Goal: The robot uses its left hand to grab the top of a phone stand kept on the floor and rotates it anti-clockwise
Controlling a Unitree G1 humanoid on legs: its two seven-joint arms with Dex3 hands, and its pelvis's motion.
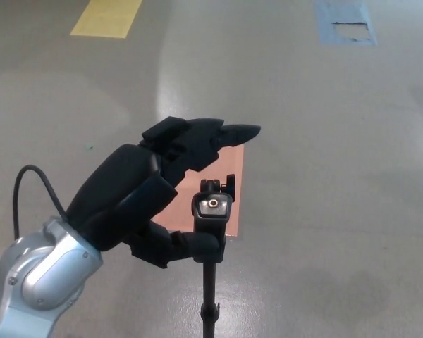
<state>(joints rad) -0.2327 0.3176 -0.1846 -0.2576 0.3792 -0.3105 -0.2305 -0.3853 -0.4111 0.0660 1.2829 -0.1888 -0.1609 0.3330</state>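
Black robot hand (pixel 151 190), silver wrist (pixel 46 278), apparently one looping black cable (pixel 29 184).

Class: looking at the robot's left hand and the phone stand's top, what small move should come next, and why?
Probably close the left hand on the phone stand's top: the fingers arch above it, apart from it, and the thumb sits beside the neck, so nothing grips it for turning.

Left hand (pixel 151 197) reaches in from lower left, black, on a silver wrist with a looped black cable (pixel 28 190). Fingers (pixel 218 135) spread, extending above and past the phone stand (pixel 211 215); thumb (pixel 190 246) lies against the stand's head just below its top. Stand upright on a thin black pole. Grey glossy floor (pixel 324 176); orange patch (pixel 225 190) behind stand, yellow marking (pixel 107 17) upper left, blue patch (pixel 344 21) upper right.
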